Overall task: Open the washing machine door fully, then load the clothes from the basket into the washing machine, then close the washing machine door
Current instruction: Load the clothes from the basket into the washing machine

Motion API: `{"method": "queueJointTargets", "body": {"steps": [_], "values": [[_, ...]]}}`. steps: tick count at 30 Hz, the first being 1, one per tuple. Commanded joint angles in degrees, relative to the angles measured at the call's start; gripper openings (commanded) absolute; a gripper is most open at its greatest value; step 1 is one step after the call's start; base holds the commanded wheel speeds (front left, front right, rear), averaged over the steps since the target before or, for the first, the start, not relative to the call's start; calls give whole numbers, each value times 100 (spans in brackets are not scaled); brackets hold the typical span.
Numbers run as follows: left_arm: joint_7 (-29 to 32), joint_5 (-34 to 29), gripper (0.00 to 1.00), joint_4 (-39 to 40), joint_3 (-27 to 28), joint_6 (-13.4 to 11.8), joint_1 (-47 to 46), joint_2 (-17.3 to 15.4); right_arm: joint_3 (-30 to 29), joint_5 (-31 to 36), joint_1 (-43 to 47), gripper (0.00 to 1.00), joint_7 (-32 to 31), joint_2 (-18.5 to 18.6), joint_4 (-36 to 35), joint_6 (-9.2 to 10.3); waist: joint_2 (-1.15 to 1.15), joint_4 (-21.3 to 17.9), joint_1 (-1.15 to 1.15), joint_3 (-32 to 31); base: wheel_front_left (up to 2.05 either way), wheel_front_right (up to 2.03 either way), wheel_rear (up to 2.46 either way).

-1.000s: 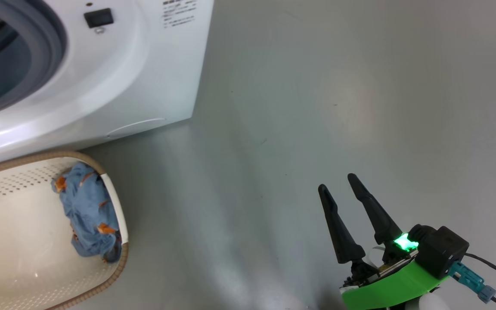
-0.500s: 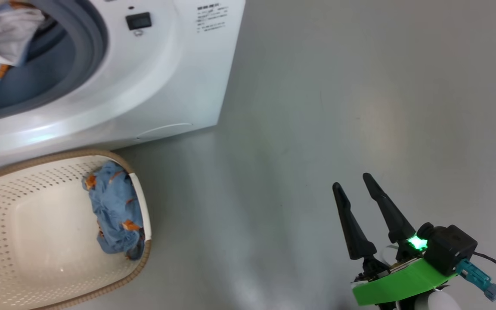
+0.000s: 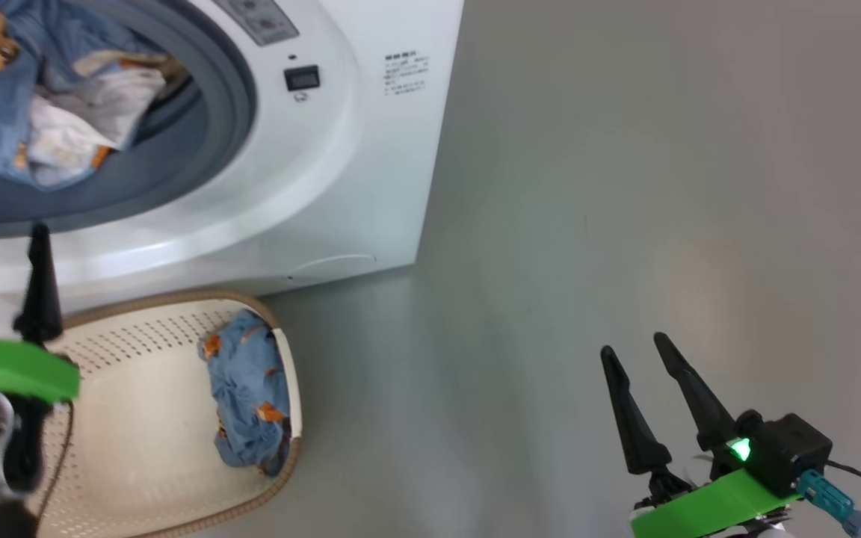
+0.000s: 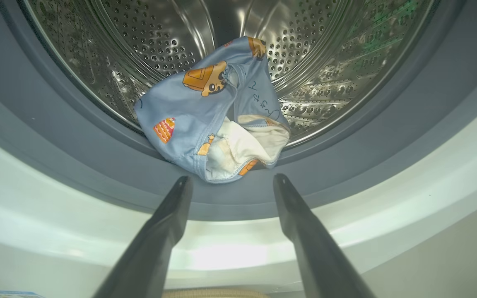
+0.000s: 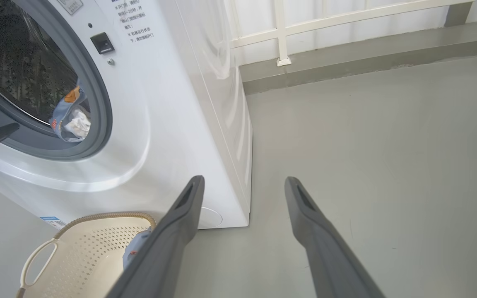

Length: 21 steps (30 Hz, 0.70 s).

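My left gripper (image 3: pixel 6 243) hangs empty, fingers apart, before the washing machine (image 3: pixel 371 149) mouth; my right gripper (image 3: pixel 634 345) is spread over bare floor (image 3: pixel 625 187). Loading, I judge, is halfway: two clothes (image 4: pixel 197 103), one draped on the gasket (image 4: pixel 387 124), the other garment (image 3: pixel 247 396) in the one basket (image 3: pixel 139 448). Next: dip left, pinch it.

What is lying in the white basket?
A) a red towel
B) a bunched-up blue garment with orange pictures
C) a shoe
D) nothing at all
B: a crumpled blue garment lies against one end wall of the basket, in front of the washing machine.
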<state>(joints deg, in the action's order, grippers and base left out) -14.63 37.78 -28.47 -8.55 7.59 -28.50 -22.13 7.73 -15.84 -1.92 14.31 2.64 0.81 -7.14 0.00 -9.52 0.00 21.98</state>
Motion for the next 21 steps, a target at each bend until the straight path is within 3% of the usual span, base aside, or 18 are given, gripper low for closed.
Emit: {"method": "queueJointTargets", "body": {"steps": [1,14,21], "values": [[-37,-125,100,222,291,-10,176,-182,71,73,124,100,69,23,-93,-35,0,154,0,-272,0,0,0],[-37,-770,100,801,897,-10,1685,286,-177,237,560,100,69,27,89,-35,0,364,0,-1070,0,0,0],[-37,-1026,100,1162,1251,-10,2444,620,-306,113,926,100,69,219,77,-35,0,450,0,-1479,0,0,0]]}}
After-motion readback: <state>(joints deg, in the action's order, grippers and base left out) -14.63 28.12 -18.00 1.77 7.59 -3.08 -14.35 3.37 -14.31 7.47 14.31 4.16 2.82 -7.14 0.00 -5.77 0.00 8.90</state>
